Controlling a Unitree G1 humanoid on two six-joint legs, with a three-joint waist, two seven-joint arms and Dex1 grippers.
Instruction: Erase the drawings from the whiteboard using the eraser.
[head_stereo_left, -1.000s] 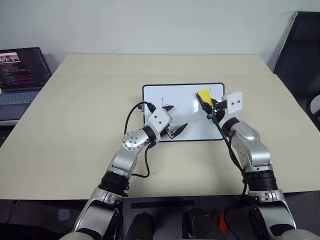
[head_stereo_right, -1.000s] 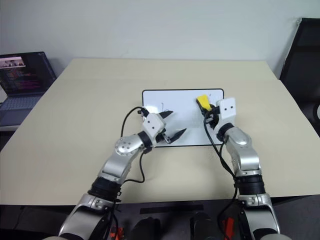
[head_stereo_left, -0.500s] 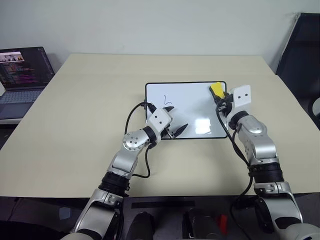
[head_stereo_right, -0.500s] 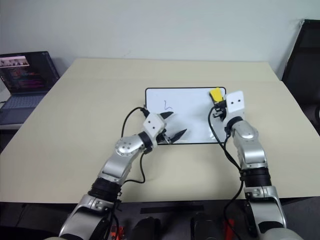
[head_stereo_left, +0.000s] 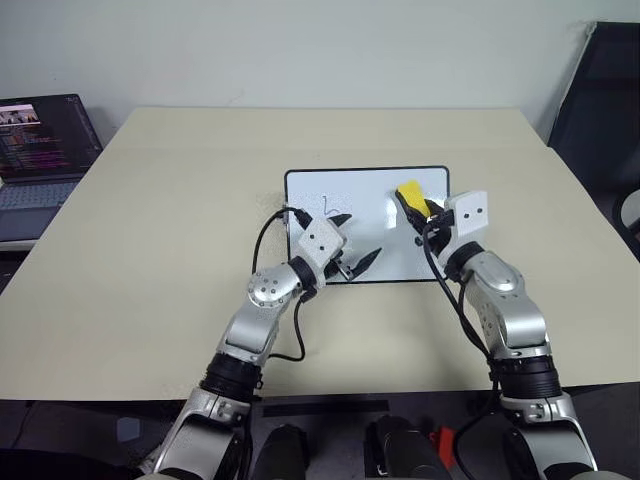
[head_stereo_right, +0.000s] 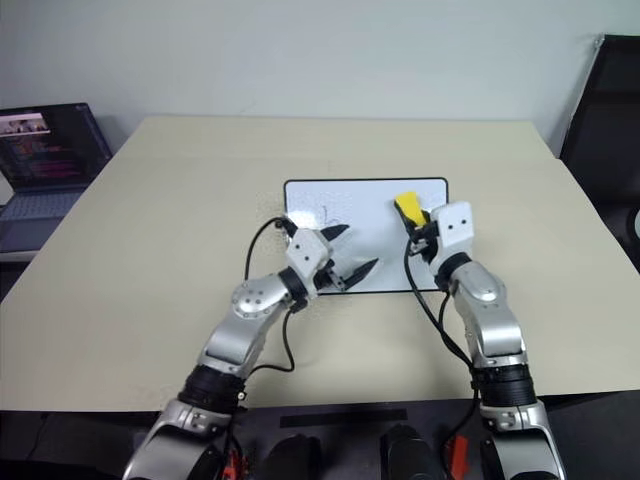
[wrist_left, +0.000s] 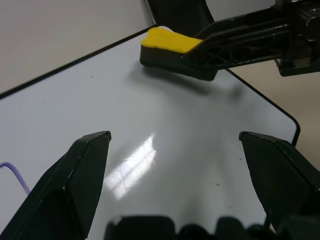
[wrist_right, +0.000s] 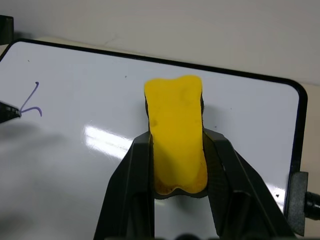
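Note:
The whiteboard (head_stereo_left: 370, 235) lies flat on the table ahead of me. My right gripper (head_stereo_left: 415, 205) is shut on the yellow eraser (head_stereo_left: 408, 191), whose black base is held just above the board's far right part. The right wrist view shows the eraser (wrist_right: 175, 120) pinched between both black fingers. One of the drawings, a thin purple tick (wrist_right: 31, 102), sits on the board's far left part (head_stereo_left: 326, 206). My left gripper (head_stereo_left: 358, 236) stands open over the board's near left part, one fingertip (wrist_right: 7, 112) right beside the tick. The left wrist view looks across the board to the eraser (wrist_left: 170, 42).
An open laptop (head_stereo_left: 40, 140) stands off the table's far left corner. A black chair (head_stereo_left: 605, 110) is at the far right. The beige table (head_stereo_left: 170, 220) spreads wide around the board.
The right gripper swept the eraser out to the board's far right corner, then back inward. The whole view shifted slightly and returned. The left gripper stayed open in place.

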